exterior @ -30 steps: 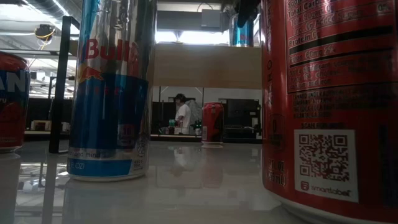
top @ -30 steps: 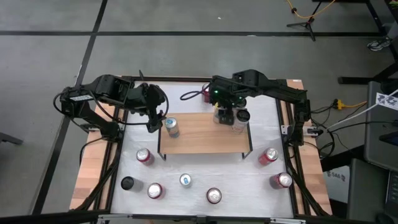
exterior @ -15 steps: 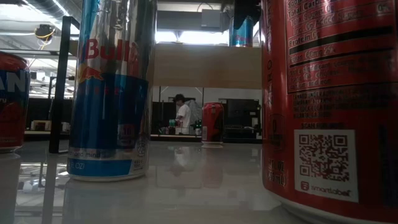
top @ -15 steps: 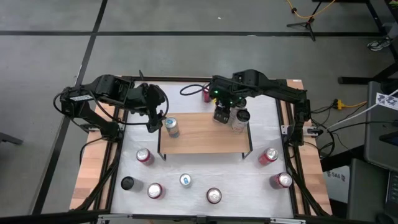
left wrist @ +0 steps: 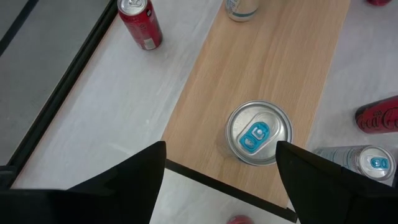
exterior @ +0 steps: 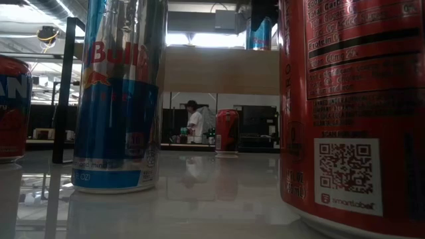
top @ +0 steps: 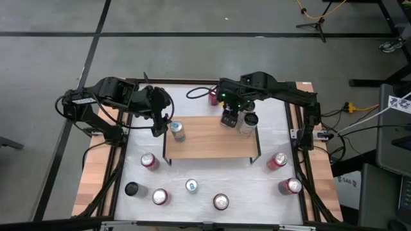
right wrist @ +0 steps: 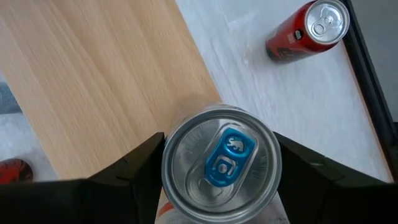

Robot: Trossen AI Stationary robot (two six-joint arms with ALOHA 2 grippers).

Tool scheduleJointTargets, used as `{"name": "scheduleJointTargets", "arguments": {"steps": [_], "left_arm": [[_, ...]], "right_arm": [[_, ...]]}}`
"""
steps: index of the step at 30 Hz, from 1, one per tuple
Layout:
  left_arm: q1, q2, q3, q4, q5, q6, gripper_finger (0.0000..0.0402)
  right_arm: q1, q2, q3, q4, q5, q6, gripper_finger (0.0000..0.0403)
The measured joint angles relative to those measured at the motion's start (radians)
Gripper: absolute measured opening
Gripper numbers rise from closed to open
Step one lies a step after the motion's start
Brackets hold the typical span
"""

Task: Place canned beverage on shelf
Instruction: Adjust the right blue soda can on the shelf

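Four cans stand on the shelf (top: 209,138). One silver can (right wrist: 221,163) sits between the fingers of the right claw (top: 230,120), not gripped. Another can (left wrist: 259,132) stands just ahead of the left claw (top: 156,128), which is wide apart

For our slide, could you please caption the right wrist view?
Right claw around a silver can with a blue tab, over the wooden shelf edge.

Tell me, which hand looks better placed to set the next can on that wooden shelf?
Probably the right hand: a blue-tabbed can sits between its fingers, over the shelf. The left hand is open and empty beside the shelf's other end.
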Motion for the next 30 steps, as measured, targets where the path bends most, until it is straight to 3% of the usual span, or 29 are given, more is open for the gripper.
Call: {"name": "scheduleJointTargets", "arguments": {"steps": [30], "left_arm": [[0.0,0.0,0.0,0.0,0.0,0.0,0.0295]], "right_arm": [[0.0,0.0,0.063,-0.007,0.026,0.049,0.0244]]}}
